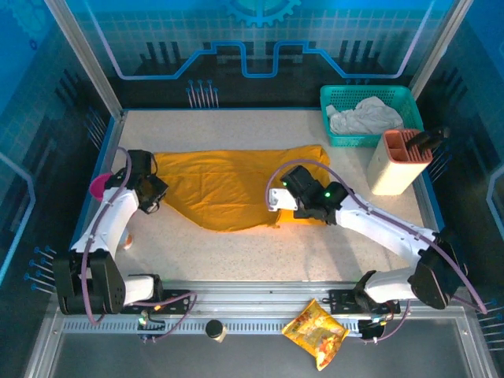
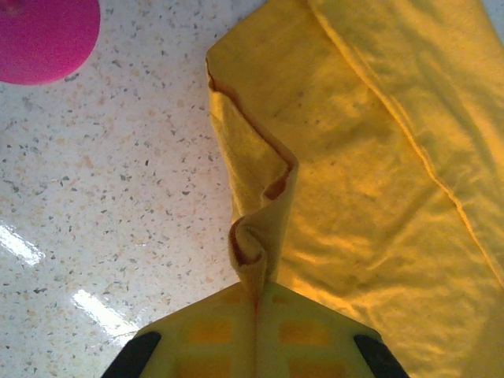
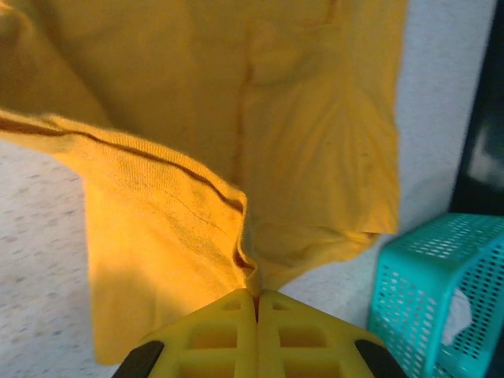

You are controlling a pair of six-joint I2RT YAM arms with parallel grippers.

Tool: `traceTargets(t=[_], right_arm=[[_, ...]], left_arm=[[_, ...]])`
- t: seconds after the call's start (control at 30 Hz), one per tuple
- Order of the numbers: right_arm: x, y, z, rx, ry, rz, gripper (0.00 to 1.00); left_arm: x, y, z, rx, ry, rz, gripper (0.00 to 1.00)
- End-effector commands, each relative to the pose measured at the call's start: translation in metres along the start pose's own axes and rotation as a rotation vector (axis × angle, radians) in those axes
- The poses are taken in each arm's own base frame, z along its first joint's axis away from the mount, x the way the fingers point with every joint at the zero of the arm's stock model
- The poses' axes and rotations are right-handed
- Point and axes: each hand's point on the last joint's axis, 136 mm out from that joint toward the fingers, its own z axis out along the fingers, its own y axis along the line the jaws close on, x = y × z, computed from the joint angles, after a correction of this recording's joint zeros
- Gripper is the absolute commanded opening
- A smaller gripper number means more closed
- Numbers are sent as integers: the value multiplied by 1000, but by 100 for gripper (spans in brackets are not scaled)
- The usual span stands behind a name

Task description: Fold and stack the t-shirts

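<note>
The left gripper [image 2: 256, 303] was closed, its two yellow fingers [image 2: 209, 335] pressed together on a bunched fold at the edge of the t-shirt [image 2: 354, 197]. From that pinch point the fold rose ahead of the fingertips, and the remaining cloth lay flat ahead and to the right of the gripper on the speckled table [image 2: 102, 197]. A pink round object [image 2: 39, 35] sat ahead and well to the left of the fingertips, apart from the cloth. The right gripper [image 3: 256, 295] was likewise closed, with its fingers [image 3: 209, 339] clamped on a hemmed edge of the same t-shirt. The hem ran up and to the left from the fingertips, with the cloth there lifted clear of the table, and the body of the garment extended ahead of the gripper. A teal basket [image 3: 425, 291] stood just to the right of the right gripper, not touching the cloth. In the overhead view the t-shirt was spread lengthwise between the two grippers, the left gripper at its left end and the right gripper at its near right edge. A white cloth [image 1: 366, 116] lay inside the basket, beyond the right gripper, and a beige holder [image 1: 398, 165] stood beside the basket. A snack packet [image 1: 316, 331] lay behind the right gripper, near the arm bases.
</note>
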Motion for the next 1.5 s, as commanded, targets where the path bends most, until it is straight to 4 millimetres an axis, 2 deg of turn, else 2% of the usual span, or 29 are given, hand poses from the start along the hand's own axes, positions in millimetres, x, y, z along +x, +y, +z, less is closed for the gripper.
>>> traceTargets(t=[0.0,0.23,0.4,0.7,0.87,1.07,1.23,1.27,1.33,1.37,1.4,1.43,1.47], right_arm=[[3,-24,13,82,81,20,0],[-2,-67,42,199,141,56,0],[-3,-98,54,252,146,65,0],[11,-137,84,290,152,90,0],[12,-146,101,308,143,122,0],[10,-143,123,316,143,139,0],[16,-140,146,316,170,172,0],[17,-138,151,308,176,176,0],[22,-134,164,297,197,194,0],[25,-133,168,298,209,207,0],[28,-133,173,301,230,224,0],[33,-134,177,307,251,243,3],[36,-136,180,318,266,263,11]], left_arm=[[-8,0,-8,-42,-11,37,0],[-31,-6,-3,-109,-67,61,0],[-49,-14,5,-164,-95,90,0],[-60,-28,29,-189,-78,92,0],[-64,-30,44,-227,-67,98,0],[-69,-24,60,-299,-68,107,0],[-71,-18,72,-350,-70,113,0],[-71,-19,75,-352,-65,113,3],[-69,-21,82,-346,-48,120,20],[-67,-22,85,-342,-40,121,22],[-66,-24,87,-334,-32,121,30],[-65,-25,89,-326,-26,120,39],[-65,-27,90,-319,-25,117,46]])
